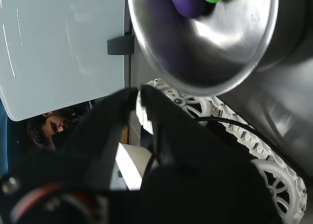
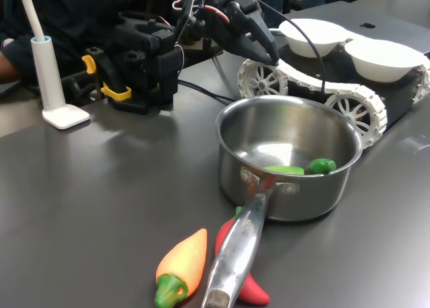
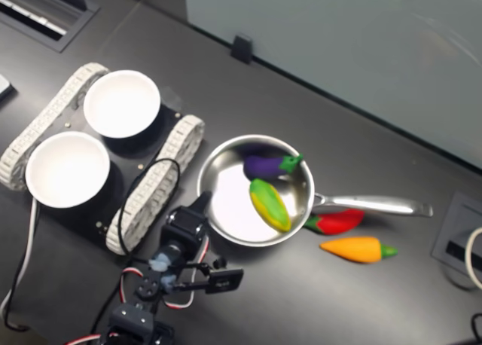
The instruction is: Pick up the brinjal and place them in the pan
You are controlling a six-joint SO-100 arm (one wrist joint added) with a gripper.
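Where dark table (image 3: 422,285) spreads, pan (image 3: 226,209) holds brinjal (image 3: 265,166).

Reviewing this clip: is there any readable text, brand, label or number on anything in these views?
None can be read.
The pan handle bears a small embossed mark near the body in the first exterior view: too small and blurred to read.
The brinjal, the white bowls and the tracked vehicle under them show no lettering.
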